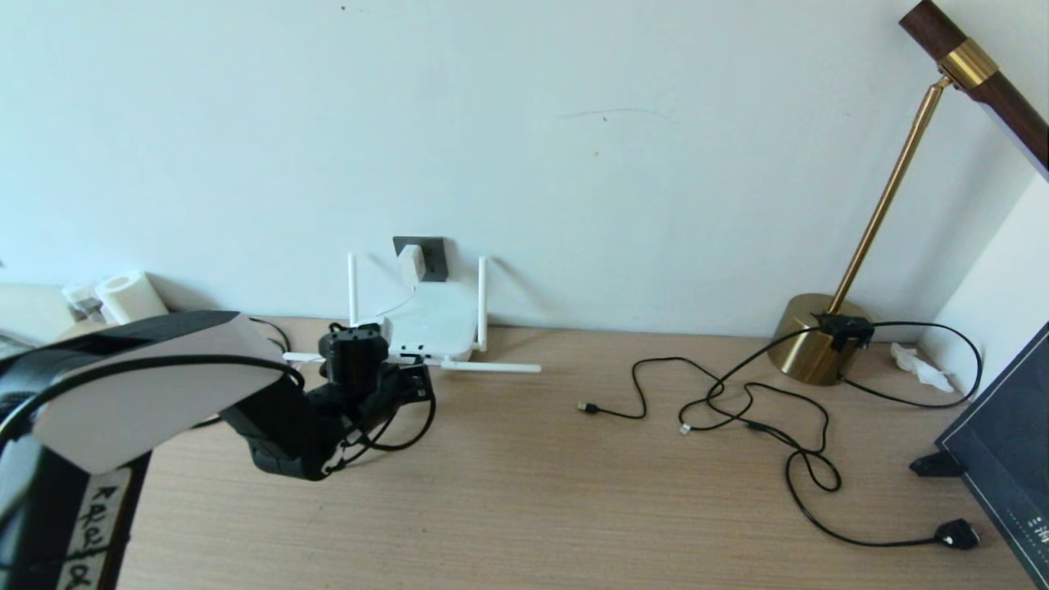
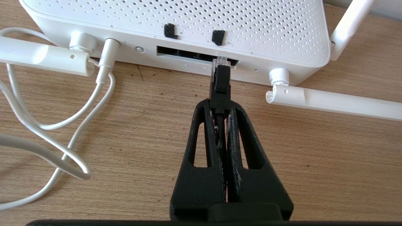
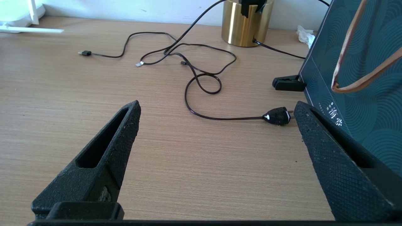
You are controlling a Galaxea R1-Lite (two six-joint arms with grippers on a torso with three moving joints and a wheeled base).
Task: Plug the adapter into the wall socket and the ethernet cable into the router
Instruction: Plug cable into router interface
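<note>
Left gripper (image 2: 220,108) held the ethernet cable (image 2: 220,83) at the router's port edge.

The left gripper's fingers (image 2: 204,138) were pinched tight on the ethernet cable just behind its small black plug, whose clear tip sat at the mouth of the long dark port slot in the router (image 2: 176,22) (how far in it went could not be told). The router, a flat white perforated box with white stick antennas, lay on the wooden table (image 1: 574,492) against the wall, a thin white cord (image 2: 47,138) plugged into its edge and looping over the table. The adapter (image 1: 410,264), a small white cube, sat in the dark grey wall socket (image 1: 433,256) just above the router. The right gripper (image 3: 216,125) hovered with its jaws spread wide over the table, near a small black plug (image 3: 277,115) on a thin black cord.
</note>
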